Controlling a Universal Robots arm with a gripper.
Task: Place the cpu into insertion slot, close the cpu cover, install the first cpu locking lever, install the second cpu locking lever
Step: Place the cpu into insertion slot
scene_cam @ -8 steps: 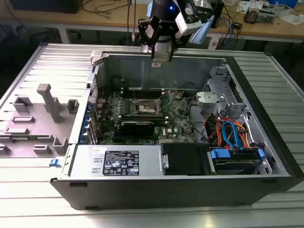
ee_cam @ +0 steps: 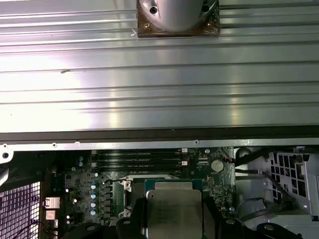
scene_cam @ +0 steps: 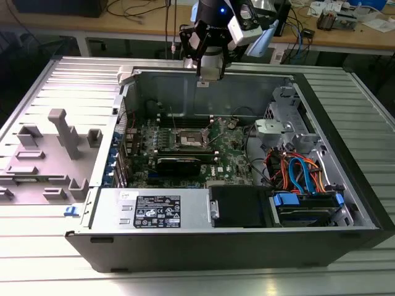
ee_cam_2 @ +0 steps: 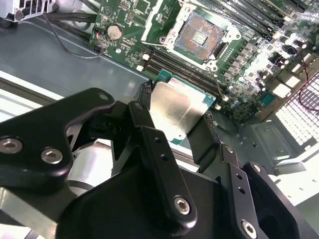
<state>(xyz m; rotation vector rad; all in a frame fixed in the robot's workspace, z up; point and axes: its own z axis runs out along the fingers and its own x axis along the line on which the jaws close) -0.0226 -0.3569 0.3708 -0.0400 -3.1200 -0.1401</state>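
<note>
Above the motherboard [ee_cam_2: 124,20], my pincer [ee_cam_2: 177,115] is clenched on the cpu [ee_cam_2: 173,99] by its edges, held clear of the board. Insertion slot [ee_cam_2: 199,35] lies open and empty. Judgement: seating, closing and both lockings not yet done.

electronics lab — wooden workbench [scene_cam: 364,38] strewn with cables [scene_cam: 300,28], open computer case [scene_cam: 203,250] on slatted aluminium table [scene_cam: 37,246].

Open computer case [scene_cam: 247,243] on a ribbed metal table [scene_cam: 185,280]
Below the pincer [scene_cam: 208,75] lies the green circuit board [scene_cam: 231,148] with a long black card [scene_cam: 179,164] — orange and blue cables [scene_cam: 295,172] nearby, a grey moulded tray [scene_cam: 46,154] outside the case.
</note>
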